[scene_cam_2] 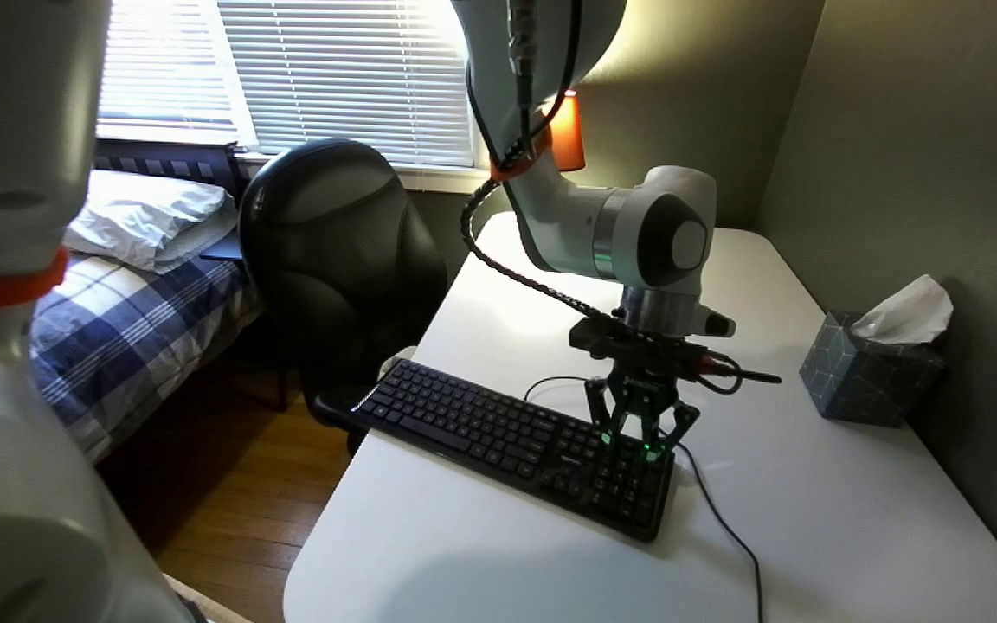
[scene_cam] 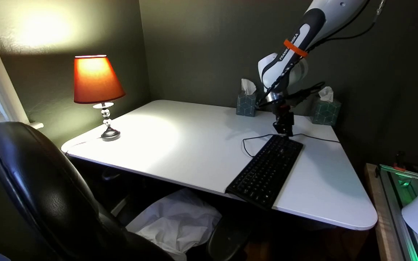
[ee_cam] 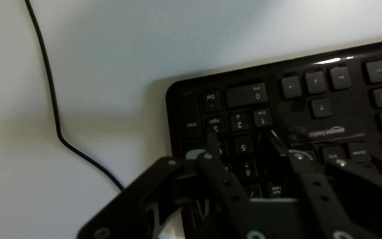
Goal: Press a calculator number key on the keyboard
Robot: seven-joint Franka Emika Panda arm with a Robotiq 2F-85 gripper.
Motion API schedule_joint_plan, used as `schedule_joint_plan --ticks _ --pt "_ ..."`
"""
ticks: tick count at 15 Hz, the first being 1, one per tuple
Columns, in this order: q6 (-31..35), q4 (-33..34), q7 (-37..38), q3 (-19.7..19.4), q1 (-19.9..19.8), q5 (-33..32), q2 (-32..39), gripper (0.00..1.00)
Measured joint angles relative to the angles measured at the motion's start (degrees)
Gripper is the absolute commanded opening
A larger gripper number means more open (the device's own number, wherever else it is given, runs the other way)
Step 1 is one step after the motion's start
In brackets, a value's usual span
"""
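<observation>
The black keyboard (scene_cam: 267, 170) lies on the white desk, one end at or over the desk edge. It also shows in an exterior view (scene_cam_2: 498, 437) and fills much of the wrist view (ee_cam: 290, 114). My gripper (ee_cam: 242, 136) is over the number pad, fingers apart with nothing between them. Keys 2 (ee_cam: 239, 122), 5 (ee_cam: 243, 144) and 8 (ee_cam: 248, 168) show between the fingers. The fingers partly hide the 3, 6 and 4 areas. The gripper also shows in both exterior views (scene_cam: 284, 133) (scene_cam_2: 630, 443). I cannot tell whether the fingertips touch the keys.
The white desk (scene_cam: 194, 145) carries an orange-shaded lamp (scene_cam: 96, 79). Two tissue boxes (scene_cam: 246, 105) (scene_cam: 326, 111) stand near the wall. The thin black cable (ee_cam: 50, 76) runs past the keyboard's number-pad end. A black chair (scene_cam_2: 334, 277) stands by the desk.
</observation>
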Motion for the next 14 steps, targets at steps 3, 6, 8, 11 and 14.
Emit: schedule_joint_plan --ticks 3,6,8,11,14 --pt "0.09 -0.83 0.00 -0.06 -0.07 0.00 -1.34 0.93" --pt "0.58 -2.02 0.00 -0.16 -0.18 0.00 -3.02 1.00" --pt "1.42 -2.86 0.00 -0.26 -0.26 0.00 -4.28 1.00" --pt "3.26 -4.47 0.00 -0.43 -0.49 0.00 -6.41 1.00" --pt "4.97 -6.28 0.00 -0.69 -0.62 0.00 -8.75 1.00"
